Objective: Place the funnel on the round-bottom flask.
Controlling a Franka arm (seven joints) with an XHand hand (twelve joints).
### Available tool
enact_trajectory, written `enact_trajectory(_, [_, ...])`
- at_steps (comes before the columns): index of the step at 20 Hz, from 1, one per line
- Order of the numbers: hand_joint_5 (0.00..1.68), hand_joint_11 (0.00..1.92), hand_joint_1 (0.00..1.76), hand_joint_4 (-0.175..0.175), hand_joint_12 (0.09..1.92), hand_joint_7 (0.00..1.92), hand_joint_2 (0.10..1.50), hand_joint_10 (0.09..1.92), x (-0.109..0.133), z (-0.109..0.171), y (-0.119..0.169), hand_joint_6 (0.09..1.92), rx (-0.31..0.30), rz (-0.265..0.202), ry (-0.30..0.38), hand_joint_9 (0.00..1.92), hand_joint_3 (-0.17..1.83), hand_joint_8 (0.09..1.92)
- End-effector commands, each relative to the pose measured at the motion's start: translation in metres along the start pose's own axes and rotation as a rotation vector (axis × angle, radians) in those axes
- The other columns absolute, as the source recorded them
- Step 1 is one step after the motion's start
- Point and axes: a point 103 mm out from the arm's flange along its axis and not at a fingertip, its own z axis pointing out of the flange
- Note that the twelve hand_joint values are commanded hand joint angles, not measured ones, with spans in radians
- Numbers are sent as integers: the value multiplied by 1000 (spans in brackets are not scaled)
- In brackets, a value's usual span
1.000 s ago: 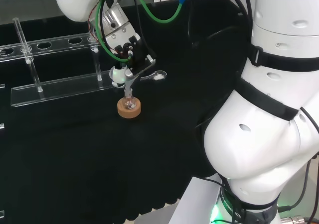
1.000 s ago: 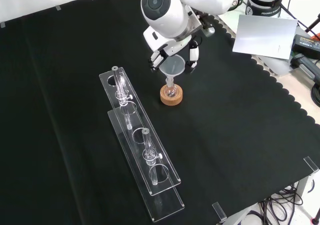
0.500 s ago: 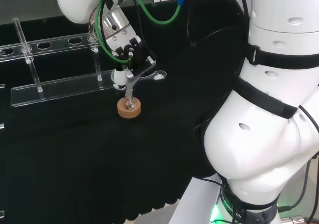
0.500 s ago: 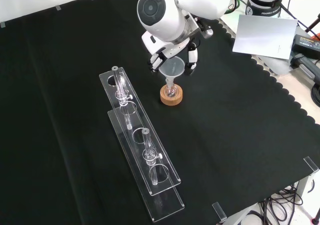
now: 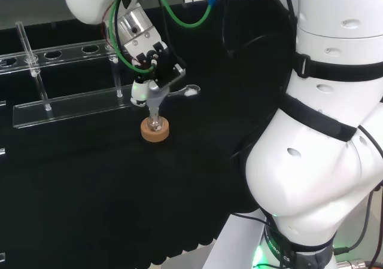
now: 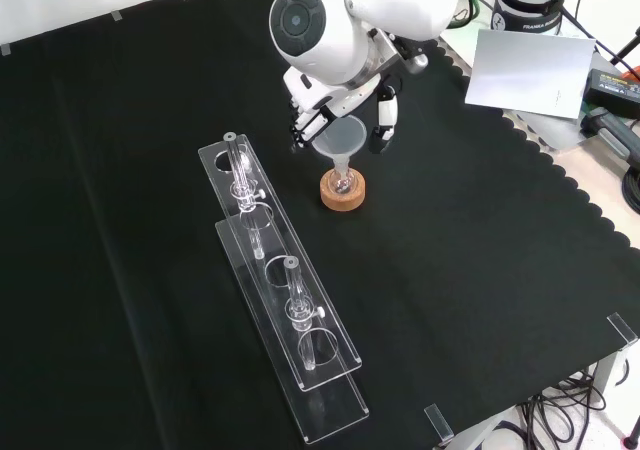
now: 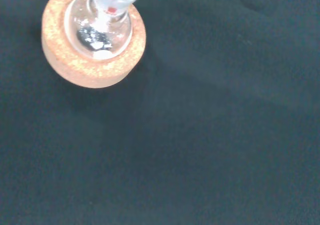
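Note:
A small clear round-bottom flask sits in a cork ring near the middle of the black cloth. A clear funnel stands with its stem down in the flask's neck, its cone leaning a little. My hand hangs over the cone, with fingers on one side and the thumb on the other, spread and a little apart from the rim. In the head view the hand is right above the funnel and the cork ring. The wrist view looks down on the flask in its ring.
A long clear rack with two clear posts lies left of the flask in the front view; in the head view the rack is behind it. A silver sheet lies at the cloth's far right edge. The arm's white links stand at the right.
The hand and forearm have drifted slightly left in the front view and the fingers have spread away from the funnel's rim. The funnel stays in the flask's neck.

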Motion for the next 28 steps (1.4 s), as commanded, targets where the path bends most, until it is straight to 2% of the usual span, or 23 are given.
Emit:
enact_trajectory(1, [90,423,485,-25,1449,11,617,816,2,-2,-5,87,14,-15,-4,184,241,446])
enact_trajectory(3, [71,411,474,-24,1459,1,624,845,1,-1,-6,87,7,-16,-1,145,209,387])
enact_trajectory(8, [56,376,464,-27,1477,0,640,873,-6,-10,-14,87,-68,-14,21,101,165,334])
enact_trajectory(10, [61,368,464,-29,1483,0,649,878,-10,-17,-18,87,-97,-16,28,103,152,382])
enact_trajectory(14, [110,376,486,-37,1472,14,683,831,-21,-27,-25,87,-145,-24,66,198,123,619])
enact_trajectory(17, [140,382,497,-39,1467,35,696,805,-28,-33,-29,87,-181,-36,85,245,114,685])
enact_trajectory(22, [249,460,595,-42,1405,197,732,695,-59,-36,-27,87,-194,-41,147,433,136,701])
enact_trajectory(28, [293,518,644,-45,1357,270,738,643,-99,-38,-19,87,-216,-13,186,507,162,689])
